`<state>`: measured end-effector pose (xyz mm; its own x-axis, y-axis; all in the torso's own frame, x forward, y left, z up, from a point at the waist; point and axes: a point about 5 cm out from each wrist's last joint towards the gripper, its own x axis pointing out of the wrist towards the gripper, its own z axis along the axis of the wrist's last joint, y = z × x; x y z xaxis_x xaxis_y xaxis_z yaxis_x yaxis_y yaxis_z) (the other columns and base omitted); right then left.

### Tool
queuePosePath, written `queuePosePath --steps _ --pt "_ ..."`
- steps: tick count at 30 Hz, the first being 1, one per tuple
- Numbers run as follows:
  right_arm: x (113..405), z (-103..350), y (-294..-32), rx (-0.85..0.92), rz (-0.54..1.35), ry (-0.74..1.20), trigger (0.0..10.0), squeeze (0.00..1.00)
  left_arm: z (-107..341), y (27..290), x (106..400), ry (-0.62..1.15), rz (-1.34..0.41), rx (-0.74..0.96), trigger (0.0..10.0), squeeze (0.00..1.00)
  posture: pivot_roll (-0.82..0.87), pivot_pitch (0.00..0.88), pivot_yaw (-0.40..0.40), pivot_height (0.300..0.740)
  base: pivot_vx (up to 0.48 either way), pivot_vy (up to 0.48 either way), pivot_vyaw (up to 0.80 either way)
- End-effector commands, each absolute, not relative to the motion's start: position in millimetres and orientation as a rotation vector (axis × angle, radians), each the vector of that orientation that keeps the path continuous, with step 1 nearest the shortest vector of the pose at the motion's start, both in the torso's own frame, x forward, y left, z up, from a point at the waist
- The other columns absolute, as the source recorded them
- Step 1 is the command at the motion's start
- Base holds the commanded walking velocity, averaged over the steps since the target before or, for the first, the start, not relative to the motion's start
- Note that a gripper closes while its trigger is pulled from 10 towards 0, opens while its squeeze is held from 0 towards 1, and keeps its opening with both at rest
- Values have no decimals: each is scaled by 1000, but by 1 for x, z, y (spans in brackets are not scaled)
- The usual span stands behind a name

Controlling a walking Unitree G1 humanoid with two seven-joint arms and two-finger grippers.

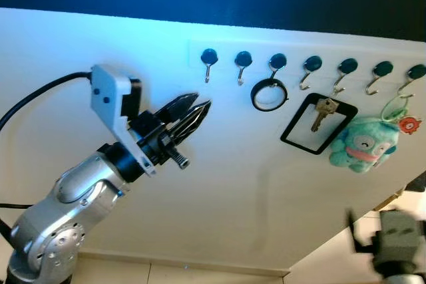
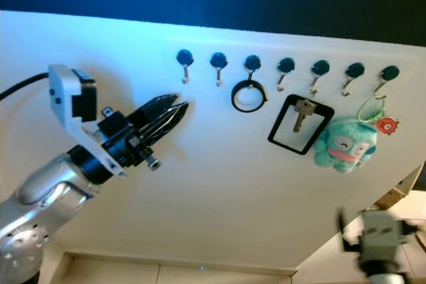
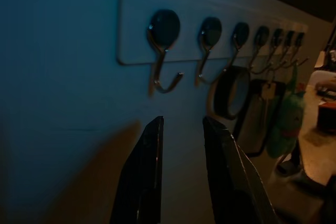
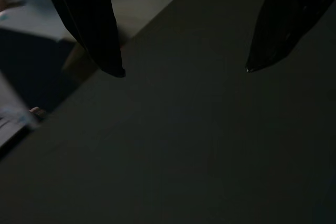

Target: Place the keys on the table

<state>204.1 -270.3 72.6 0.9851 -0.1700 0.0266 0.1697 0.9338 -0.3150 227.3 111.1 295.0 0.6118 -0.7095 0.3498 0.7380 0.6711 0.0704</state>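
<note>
We hold our left gripper [image 1: 200,112] raised in front of the white wall, below the first hooks of the hook rail [image 1: 219,48]. Its two black fingers stand a little apart, with a narrow gap between them, and they hold nothing. The key [image 1: 322,113] hangs from a hook further along the rail, inside a black rectangular frame [image 1: 318,124], between the black ring [image 1: 269,94] and the teal plush toy [image 1: 365,144]. So the key lies to the right of our left gripper and about level with it, several hooks away. Its long axis hangs almost vertical, a little tilted. Our right gripper [image 4: 184,69] is low, with its fingers spread wide and empty; its arm shows blurred at the lower right. We judge that the right gripper, being already on the move, is the likely one to reach the key.
</note>
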Motion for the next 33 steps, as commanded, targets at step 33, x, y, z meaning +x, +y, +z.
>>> queuePosePath --steps 33 --pt "207 237 -126 -23 549 -504 10000 0 192 153 212 87 -694 -55 10000 0 36 182 -3 740 0 0 0"
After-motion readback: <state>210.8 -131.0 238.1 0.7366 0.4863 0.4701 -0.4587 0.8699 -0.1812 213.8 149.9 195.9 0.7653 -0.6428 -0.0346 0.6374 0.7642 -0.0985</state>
